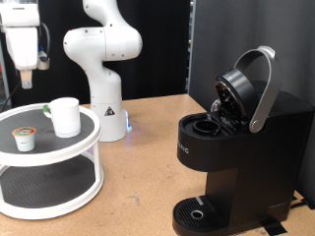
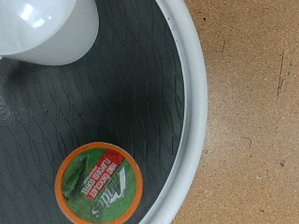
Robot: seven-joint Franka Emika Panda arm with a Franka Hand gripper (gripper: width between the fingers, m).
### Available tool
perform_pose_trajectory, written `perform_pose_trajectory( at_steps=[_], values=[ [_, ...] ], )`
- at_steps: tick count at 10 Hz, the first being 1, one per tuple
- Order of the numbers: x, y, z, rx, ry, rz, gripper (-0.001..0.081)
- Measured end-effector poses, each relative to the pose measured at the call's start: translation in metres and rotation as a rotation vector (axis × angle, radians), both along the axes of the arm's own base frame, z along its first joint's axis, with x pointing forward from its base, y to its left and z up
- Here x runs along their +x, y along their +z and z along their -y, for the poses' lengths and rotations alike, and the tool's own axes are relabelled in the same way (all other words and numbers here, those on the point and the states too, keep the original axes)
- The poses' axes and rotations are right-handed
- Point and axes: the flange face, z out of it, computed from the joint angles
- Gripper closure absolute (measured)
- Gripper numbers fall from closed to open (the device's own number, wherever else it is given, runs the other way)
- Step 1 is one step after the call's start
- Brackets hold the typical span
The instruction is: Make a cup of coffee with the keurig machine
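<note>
The white cup [image 1: 65, 116] stands on the top shelf of a round white two-tier stand [image 1: 87, 147], beside a small green-lidded coffee pod [image 1: 24, 138]. The black keurig machine [image 1: 241, 147] stands at the exterior view's right with its lid [image 1: 241, 90] hinged open and the pod chamber empty. My gripper [image 1: 28, 75] hangs high above the stand at the exterior view's top left, holding nothing. The wrist view looks straight down on the cup [image 2: 47, 28] and the pod [image 2: 98, 184]; no fingers show in it.
The stand's white rim [image 2: 192, 112] borders a dark mat, with the wooden table [image 2: 252, 112] beyond it. The arm's white base [image 1: 103, 98] stands behind the stand. The machine's round drip base [image 1: 202, 211] holds nothing. A black panel stands behind the machine.
</note>
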Motion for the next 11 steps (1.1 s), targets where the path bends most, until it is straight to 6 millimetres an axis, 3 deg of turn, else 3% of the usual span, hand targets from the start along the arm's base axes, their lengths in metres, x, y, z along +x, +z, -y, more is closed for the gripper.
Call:
perform_pose_trajectory(
  at_steps=[7, 11],
  values=[
    [-0.02, -0.056, 0.007, -0.035, -0.045, -0.006, 0.0001],
    [-0.011, -0.076, 0.018, -0.081, -0.083, 0.026, 0.0001]
  ],
)
